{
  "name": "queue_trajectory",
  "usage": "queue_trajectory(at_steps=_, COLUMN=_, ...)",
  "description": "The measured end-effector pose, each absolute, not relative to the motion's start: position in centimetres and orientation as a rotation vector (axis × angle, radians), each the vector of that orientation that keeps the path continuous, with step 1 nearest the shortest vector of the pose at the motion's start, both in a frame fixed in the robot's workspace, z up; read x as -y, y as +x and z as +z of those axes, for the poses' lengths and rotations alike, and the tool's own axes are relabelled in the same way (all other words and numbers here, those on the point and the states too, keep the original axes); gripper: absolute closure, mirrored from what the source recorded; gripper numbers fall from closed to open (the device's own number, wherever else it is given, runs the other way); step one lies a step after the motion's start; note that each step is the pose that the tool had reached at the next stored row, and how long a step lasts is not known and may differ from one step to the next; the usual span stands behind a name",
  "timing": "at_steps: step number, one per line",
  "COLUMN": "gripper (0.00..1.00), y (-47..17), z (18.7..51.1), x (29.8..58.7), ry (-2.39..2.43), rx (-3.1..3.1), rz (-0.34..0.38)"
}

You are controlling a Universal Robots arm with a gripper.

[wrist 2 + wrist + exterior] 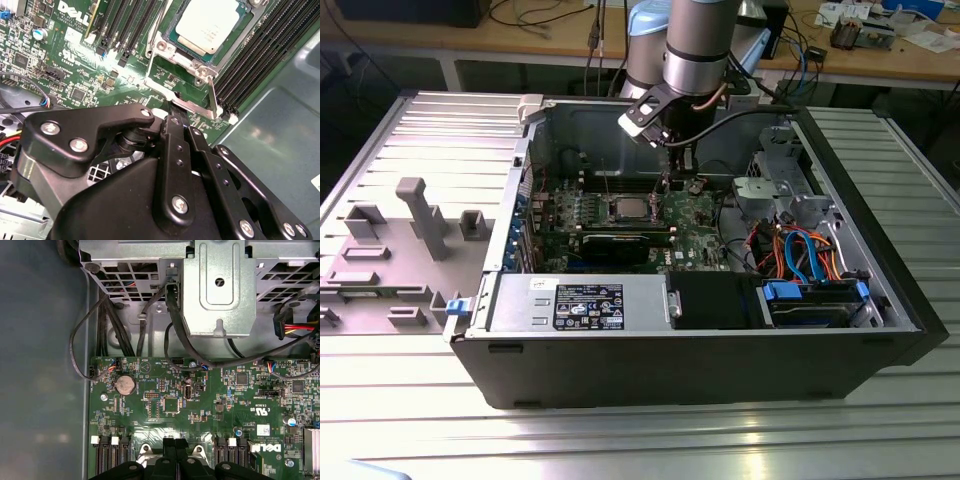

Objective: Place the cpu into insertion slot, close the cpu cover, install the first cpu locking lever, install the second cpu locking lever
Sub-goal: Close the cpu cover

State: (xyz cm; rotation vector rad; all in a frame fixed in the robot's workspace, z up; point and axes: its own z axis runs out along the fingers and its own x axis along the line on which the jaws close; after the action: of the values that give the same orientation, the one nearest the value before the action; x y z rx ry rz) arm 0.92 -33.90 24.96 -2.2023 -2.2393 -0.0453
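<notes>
The cpu (630,208) sits in the slot (162,46), dead centre of the exterior view, claw (177,116) pinched shut right by the thin lever (213,97); I'd guess that wire's stiff and springy, so push near its free end.

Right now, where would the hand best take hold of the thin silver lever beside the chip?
Likely at the end of the lever nearest the hand, where it juts past the cpu cover, away from the cpu. Elsewhere it is a thin rod hugging the frame, so pinch across its width, coming from above.
</notes>
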Motion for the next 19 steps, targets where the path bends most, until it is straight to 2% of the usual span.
queue_trajectory(at_steps=19, gripper=0.89, y=-0.2, z=24.9, x=33.9, ry=-2.202, rx=2.239, rz=-0.045)
